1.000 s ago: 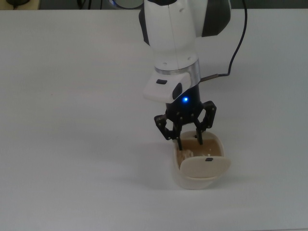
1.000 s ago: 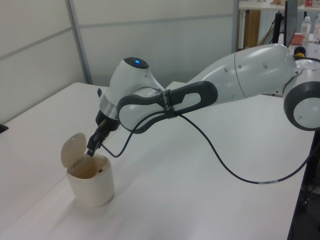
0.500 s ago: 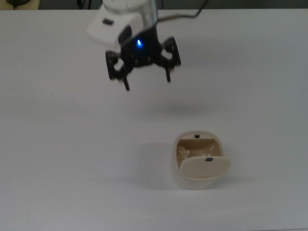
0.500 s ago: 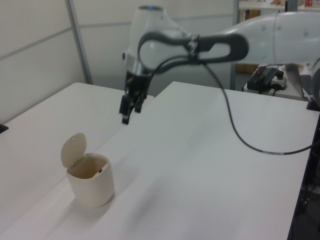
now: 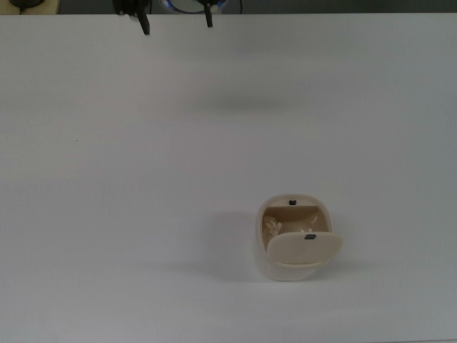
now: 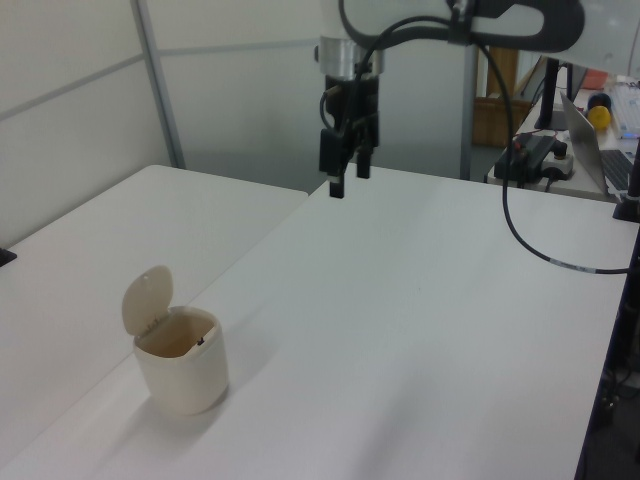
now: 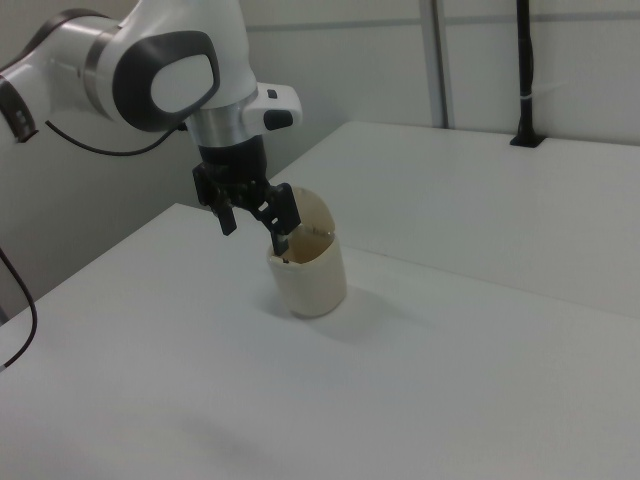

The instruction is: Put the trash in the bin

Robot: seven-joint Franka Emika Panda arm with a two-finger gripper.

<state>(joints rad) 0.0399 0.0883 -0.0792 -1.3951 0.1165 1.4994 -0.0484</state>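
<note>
The bin is a small beige tub standing near the front of the white table, with its cream lid swung up. The trash, an off-white crumpled wad, lies inside it on the tan floor. My gripper is open and empty at the top view's upper edge, where only its two black fingertips show. The left view has the gripper hanging high over the table's far end, well away from the bin. In the right view the gripper overlaps the bin in the picture.
A black cable loops down from the arm at the left view's right. A laptop and other gear stand on a desk behind the table. A second white table adjoins on the left view's left.
The gripper rose out of the bin, open, and travelled away to the table's far end. The wad stays inside the bin, which has not moved.
</note>
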